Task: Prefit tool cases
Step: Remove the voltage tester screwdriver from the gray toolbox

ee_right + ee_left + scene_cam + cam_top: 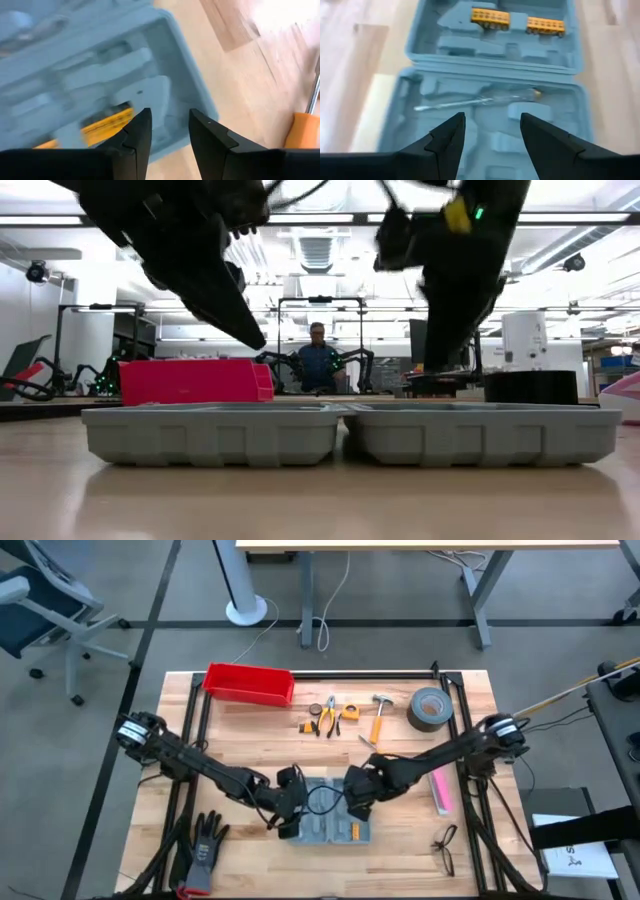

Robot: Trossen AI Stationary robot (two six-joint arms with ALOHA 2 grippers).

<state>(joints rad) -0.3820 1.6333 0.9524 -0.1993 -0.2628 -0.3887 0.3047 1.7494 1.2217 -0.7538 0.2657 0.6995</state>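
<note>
Looking down from the high view, we find the tool case (335, 815) lying open and flat at the table's near middle, its long axis left to right, with the left gripper (287, 802) over its left half and the right gripper (357, 798) over its right half, about equally near. At table height the case (350, 435) sits level, both arms above it. Past the left gripper (490, 137), released and empty, we see a screwdriver (480, 101) bedded in the case; the right gripper (167, 132), parted and grasping nothing, hangs over the case's corner by the yellow bit holder (102, 125).
</note>
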